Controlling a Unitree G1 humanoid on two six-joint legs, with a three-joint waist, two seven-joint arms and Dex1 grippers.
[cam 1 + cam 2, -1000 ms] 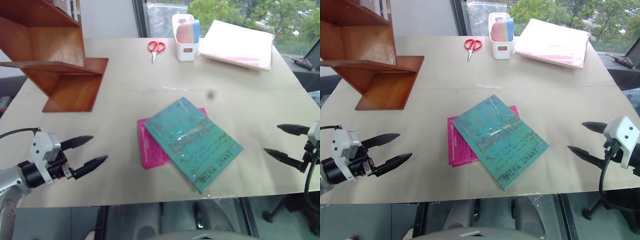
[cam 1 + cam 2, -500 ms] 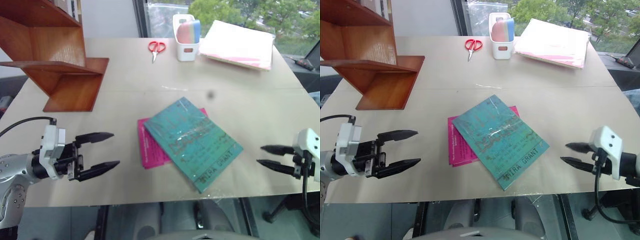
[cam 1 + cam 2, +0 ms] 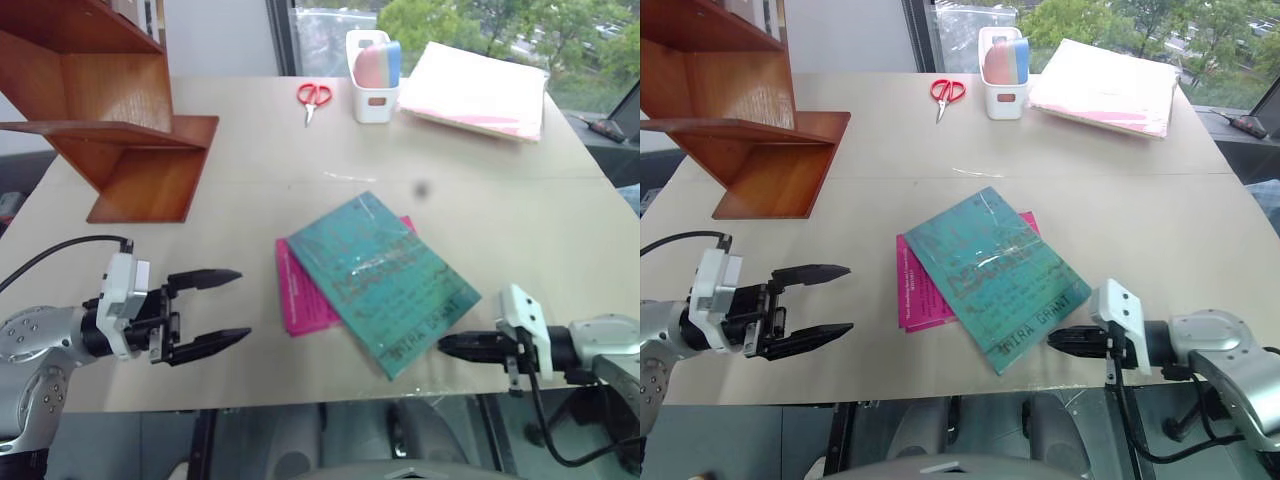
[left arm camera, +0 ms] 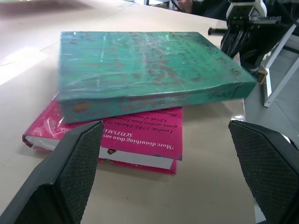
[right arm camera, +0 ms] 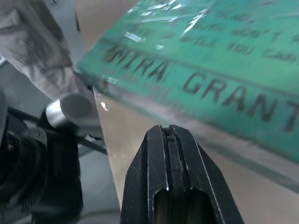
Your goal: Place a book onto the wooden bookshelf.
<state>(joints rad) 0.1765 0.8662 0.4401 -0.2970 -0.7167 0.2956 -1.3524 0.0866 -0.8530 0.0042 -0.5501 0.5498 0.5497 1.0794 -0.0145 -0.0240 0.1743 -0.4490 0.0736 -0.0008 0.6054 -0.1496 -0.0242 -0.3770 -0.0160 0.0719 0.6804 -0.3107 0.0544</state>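
Right tool [image 3: 1055, 340], pinched closed, points level at the book [image 3: 992, 275]; left tool [image 3: 830, 300] gapes.

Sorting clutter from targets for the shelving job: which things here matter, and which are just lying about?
Belongs to the job:
teal book
wooden bookshelf
left gripper, open
right gripper, shut

Just lying about:
pink book under the teal one
red scissors
white holder
paper stack

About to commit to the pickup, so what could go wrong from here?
The right gripper has its jaws shut beside the thin teal-green glossy book; pushing in could shove the book instead of gripping it. That book lies on a magenta-pink book, so both might slide together. The corner nearest the right gripper sits near the edge of the beige table and could slip off.
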